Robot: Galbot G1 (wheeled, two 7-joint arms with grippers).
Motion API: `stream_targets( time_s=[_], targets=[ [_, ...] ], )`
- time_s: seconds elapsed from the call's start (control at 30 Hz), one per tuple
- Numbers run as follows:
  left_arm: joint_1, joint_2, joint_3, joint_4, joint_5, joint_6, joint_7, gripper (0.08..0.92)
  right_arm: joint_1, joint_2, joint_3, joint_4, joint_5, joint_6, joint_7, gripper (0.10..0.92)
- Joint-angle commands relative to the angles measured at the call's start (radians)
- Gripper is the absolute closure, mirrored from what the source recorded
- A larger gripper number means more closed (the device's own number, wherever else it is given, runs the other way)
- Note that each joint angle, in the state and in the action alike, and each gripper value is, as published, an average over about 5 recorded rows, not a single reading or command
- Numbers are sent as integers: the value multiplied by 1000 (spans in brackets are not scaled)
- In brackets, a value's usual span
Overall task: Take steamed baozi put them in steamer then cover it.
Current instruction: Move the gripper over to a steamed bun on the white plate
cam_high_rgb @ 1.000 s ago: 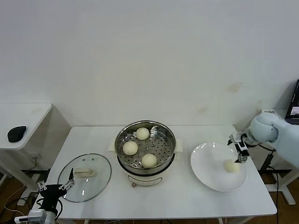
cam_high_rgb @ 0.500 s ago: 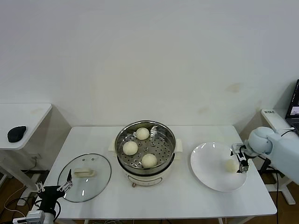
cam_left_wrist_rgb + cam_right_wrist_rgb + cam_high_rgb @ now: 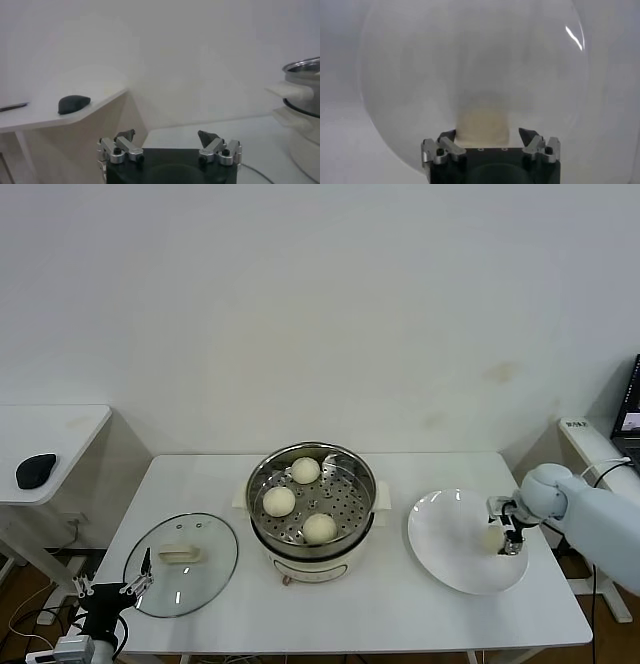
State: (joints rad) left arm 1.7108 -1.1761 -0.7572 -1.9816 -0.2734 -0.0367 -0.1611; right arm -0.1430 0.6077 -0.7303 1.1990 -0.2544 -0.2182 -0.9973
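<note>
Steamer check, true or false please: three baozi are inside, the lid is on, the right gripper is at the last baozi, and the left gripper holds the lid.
1. Three baozi sit in the steamer. True.
2. The lid covers the steamer. False: it lies on the table, left of it.
3. The right gripper is open around the last baozi on the plate. True.
4. The left gripper holds the lid. False: it is open and empty, near the table's front left edge.

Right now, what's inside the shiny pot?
Three buns sit on the holey tray inside the steamer. What's under the tray is hidden.
</note>
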Motion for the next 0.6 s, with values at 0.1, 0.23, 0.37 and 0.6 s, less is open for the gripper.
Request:
stream_targets(
  time_s=[0.1, 0.23, 0.37, 0.6],
  targets=[
    [0, 1, 1, 0, 0, 0, 0, 177, -14, 14, 17, -17, -6, 5, 1, 356],
    [1, 2, 0, 0, 0, -1, 0, 177, 28, -4, -4, 6, 8, 11, -12, 396],
    [1, 3, 0, 0, 0, -2, 0, 177, 124, -35, -71, 41, 41, 12, -28, 420],
    [-1, 3, 7, -6, 1, -1, 0, 177, 325, -86, -181, 141, 130, -19, -65, 439]
  ],
)
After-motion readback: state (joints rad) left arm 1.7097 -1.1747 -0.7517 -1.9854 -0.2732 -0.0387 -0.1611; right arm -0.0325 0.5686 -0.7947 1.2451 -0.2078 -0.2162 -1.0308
